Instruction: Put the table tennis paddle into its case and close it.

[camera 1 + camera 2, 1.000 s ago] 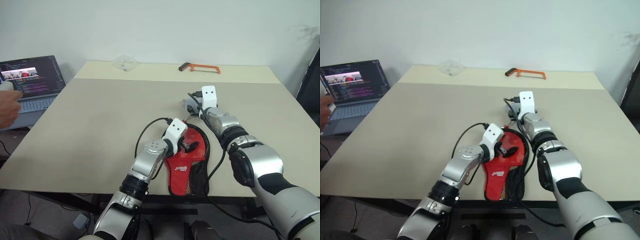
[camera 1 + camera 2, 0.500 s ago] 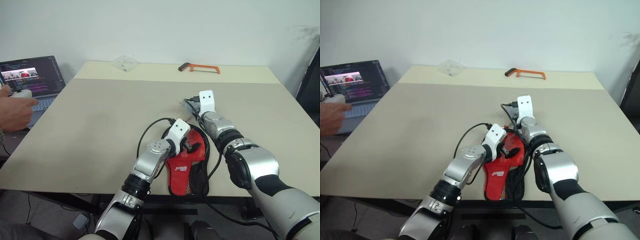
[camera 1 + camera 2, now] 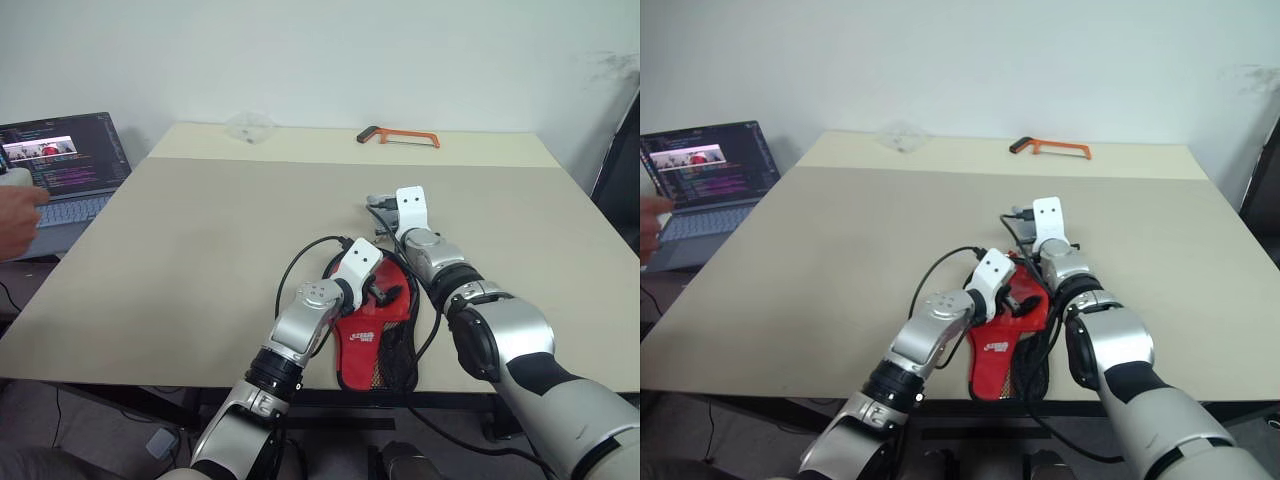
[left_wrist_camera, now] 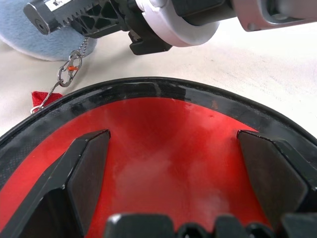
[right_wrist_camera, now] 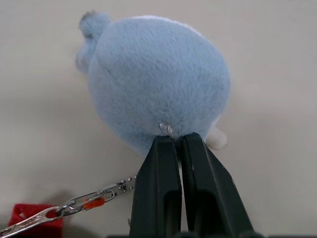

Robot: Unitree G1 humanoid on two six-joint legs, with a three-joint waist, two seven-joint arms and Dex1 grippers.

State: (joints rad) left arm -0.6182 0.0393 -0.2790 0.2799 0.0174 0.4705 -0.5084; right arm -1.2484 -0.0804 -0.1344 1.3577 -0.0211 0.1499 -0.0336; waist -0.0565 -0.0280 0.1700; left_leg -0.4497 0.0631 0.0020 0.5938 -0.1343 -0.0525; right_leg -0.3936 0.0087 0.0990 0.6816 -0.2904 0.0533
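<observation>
Left eye view, case (image 3: 375, 325) w/ white lettering, illegible

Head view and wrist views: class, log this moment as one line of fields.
left gripper: open over red case | right gripper: shut at blue plush pouch | chain: runs from pouch to red tab

Fuzzy pale-blue plush pouch (image 5: 156, 82) with a shiny metal chain (image 5: 74, 203), glossy red case (image 4: 163, 148) edged in black fabric, on a smooth matt beige table (image 3: 200, 230).
</observation>
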